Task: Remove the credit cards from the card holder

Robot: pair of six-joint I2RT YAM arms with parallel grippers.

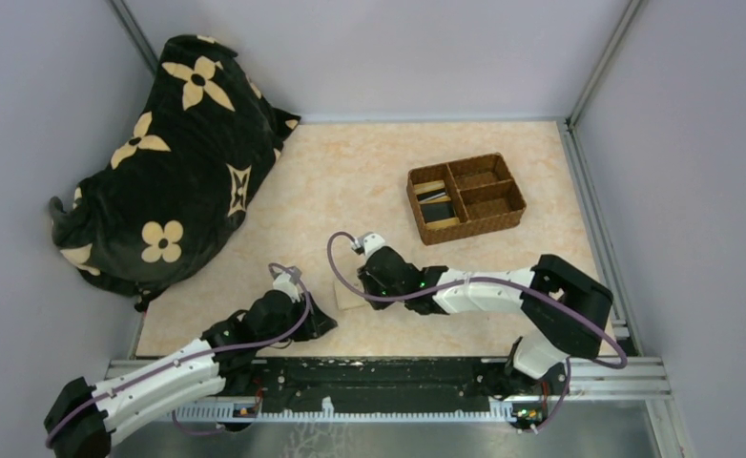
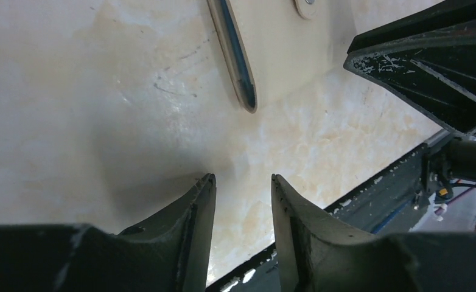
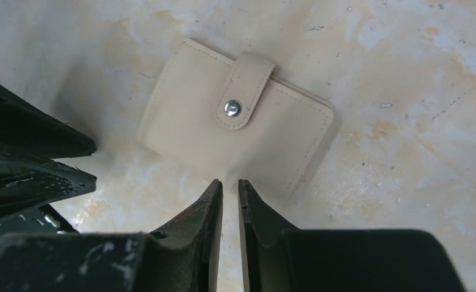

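Note:
The card holder [image 3: 235, 131] lies closed on the table, cream face up, snap tab [image 3: 233, 108] fastened. In the top view it [image 1: 348, 292] sits between both grippers. My right gripper [image 3: 230, 182] hangs just above its near edge, jaws almost together with nothing between them. My left gripper [image 2: 241, 178] is open and empty, low over the table just beside the holder [image 2: 284, 55], whose blue-grey side edge [image 2: 235, 55] faces it. Flat pale and dark pieces that look like credit cards [image 1: 435, 202] lie in the tray's left compartments.
A brown woven compartment tray [image 1: 466, 197] stands at the back right. A black cloth bag with tan flowers [image 1: 174, 153] fills the back left. The black rail [image 1: 388, 372] runs along the near table edge. The right gripper's finger [image 2: 430, 67] shows close in the left wrist view.

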